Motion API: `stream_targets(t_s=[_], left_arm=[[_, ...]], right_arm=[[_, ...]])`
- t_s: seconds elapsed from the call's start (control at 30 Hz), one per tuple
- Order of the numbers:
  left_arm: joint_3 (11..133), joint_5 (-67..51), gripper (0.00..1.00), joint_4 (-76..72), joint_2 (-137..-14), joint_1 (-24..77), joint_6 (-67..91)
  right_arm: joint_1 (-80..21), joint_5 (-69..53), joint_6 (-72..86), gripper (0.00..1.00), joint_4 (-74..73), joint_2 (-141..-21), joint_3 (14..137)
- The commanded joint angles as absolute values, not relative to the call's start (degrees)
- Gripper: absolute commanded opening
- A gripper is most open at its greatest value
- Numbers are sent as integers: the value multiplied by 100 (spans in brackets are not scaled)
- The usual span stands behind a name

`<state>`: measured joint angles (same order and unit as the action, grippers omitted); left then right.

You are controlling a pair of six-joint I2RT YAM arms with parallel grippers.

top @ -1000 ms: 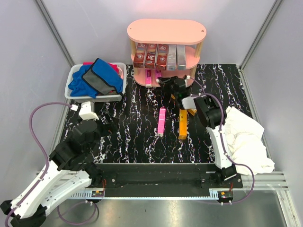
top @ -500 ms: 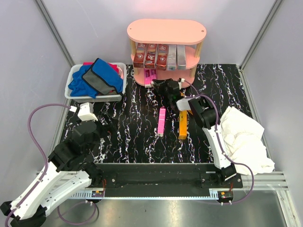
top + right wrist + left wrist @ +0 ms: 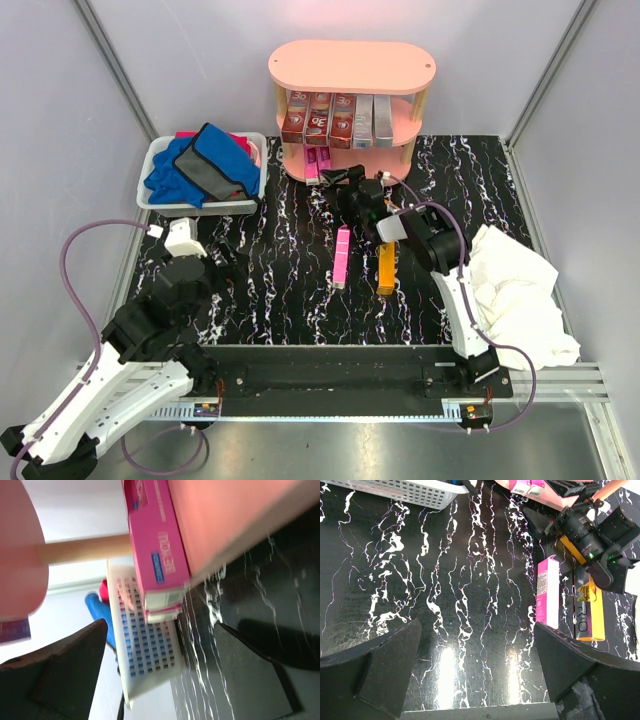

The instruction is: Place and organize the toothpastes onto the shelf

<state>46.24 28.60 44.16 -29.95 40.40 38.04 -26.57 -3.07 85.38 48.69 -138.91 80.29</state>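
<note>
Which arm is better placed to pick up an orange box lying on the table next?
Right. The right end effector is open at the bottom tier of the shelf, and the orange boxes lie beside that arm. The left end effector, also open, sits farther off near the bin.

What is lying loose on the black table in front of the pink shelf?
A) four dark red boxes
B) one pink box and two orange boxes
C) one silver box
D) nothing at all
B: only a pink box and two orange boxes lie flat on the table in front of the shelf.
</note>
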Motion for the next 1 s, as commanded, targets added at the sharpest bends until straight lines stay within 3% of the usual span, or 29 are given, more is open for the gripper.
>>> stream_targets(t_s=[0.0,0.33,0.57,0.97], left_arm=[[4720,2857,99,4298,-3014,4061,3841],[4956,2365,99,3912,-3866,4061,3516],[5317,1618,99,3358,-5121,4061,3261],[5906,405,99,2365,-7399,4069,2971]], right_arm=[[-2716,-703,8412,98,4675,-13519,7314],[-2619,-1011,7963,98,4931,-12043,5672],[-2488,-783,7358,98,4694,-10129,4326],[-2443,411,5469,97,1034,-5961,3410]])
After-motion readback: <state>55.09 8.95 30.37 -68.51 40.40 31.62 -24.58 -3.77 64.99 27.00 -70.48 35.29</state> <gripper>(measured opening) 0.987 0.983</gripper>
